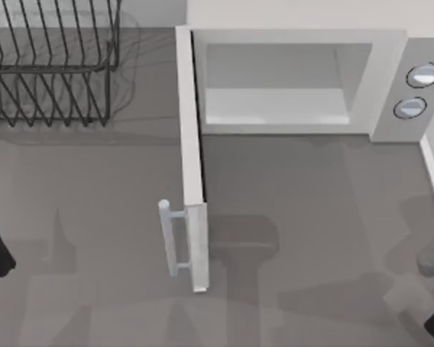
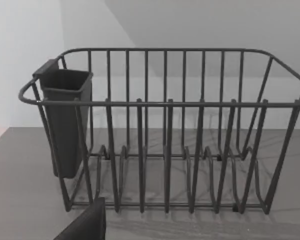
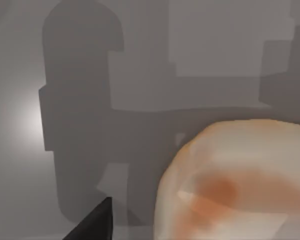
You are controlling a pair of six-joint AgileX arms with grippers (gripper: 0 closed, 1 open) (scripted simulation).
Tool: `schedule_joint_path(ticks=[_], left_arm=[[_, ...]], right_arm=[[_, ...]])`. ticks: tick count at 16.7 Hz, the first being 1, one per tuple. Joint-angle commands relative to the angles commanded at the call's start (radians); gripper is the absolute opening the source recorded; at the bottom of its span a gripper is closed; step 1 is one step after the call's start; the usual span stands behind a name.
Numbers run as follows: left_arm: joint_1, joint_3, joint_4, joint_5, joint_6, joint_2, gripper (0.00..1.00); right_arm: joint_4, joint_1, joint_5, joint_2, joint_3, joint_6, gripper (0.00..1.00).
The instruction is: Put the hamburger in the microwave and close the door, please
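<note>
the microwave [image 1: 296, 79] stands at the bench's [image 1: 311, 217] far side, its door [image 1: 193, 166] swung wide. close under our right hand's camera we see the hamburger [image 3: 240, 185]. whether either hand is apart or together we cannot tell. our left arm faces the dish rack [image 2: 165, 135].

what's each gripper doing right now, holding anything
left gripper: beside the dish rack, cannot be told.
right gripper: close against the hamburger, grip cannot be told.
</note>
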Motion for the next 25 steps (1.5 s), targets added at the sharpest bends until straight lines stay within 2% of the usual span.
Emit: schedule_joint_path(ticks=[6,7,14,15,19,25], left_arm=[[0.0,0.0,0.0,0.0,0.0,0.0,1.0],[0.0,0.0,0.0,0.0,0.0,0.0,1.0],[0.0,0.0,0.0,0.0,0.0,0.0,1.0],[0.0,0.0,0.0,0.0,0.0,0.0,1.0],[0.0,0.0,0.0,0.0,0.0,0.0,1.0],[0.0,0.0,0.0,0.0,0.0,0.0,1.0]], right_arm=[[0.0,0.0,0.0,0.0,0.0,0.0,0.02],[0.0,0.0,0.0,0.0,0.0,0.0,0.0],[0.0,0.0,0.0,0.0,0.0,0.0,0.0],[-0.101,-0.005,-0.012,-0.075,0.048,-0.003,0.0],[-0.175,-0.008,-0.012,-0.099,0.104,-0.004,0.0],[-0.498,-0.01,-0.012,-0.205,0.288,-0.01,0.0]])
